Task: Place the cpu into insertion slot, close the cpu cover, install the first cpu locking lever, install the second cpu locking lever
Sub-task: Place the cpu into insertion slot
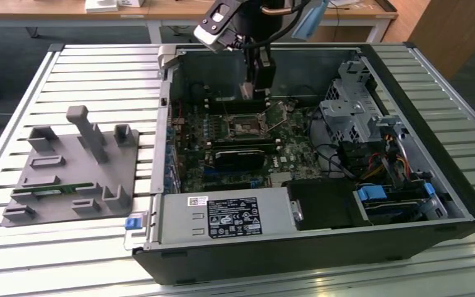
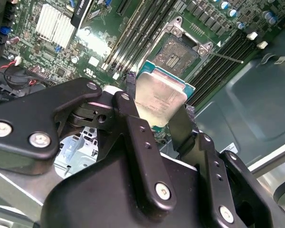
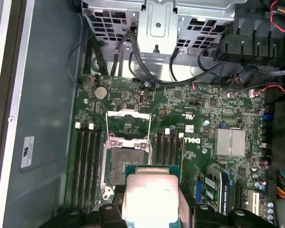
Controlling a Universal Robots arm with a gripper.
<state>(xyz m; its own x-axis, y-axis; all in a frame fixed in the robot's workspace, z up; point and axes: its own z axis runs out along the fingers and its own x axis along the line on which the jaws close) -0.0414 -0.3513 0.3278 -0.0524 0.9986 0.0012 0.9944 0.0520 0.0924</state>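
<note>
A desk (image 1: 97, 74) of silver metal slats spans the scene, its grooves running from the exterior view's left to its right. Bright light glares off the near slats at the exterior view's left. Beyond the desk's far edge lies a dark grey floor (image 1: 7, 43). Farther back stands a wooden table (image 1: 180, 10) on white legs (image 1: 153, 30), with white boxes (image 1: 106, 5) on top. A wooden cabinet (image 1: 440, 28) stands at the exterior view's far right.

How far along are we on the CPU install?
Nothing is seated yet. The gripper is shut on the cpu, above the motherboard near the insertion slot, which lies bare with the cpu cover open. Left: seating the chip, then closing and latching the cover.
</note>
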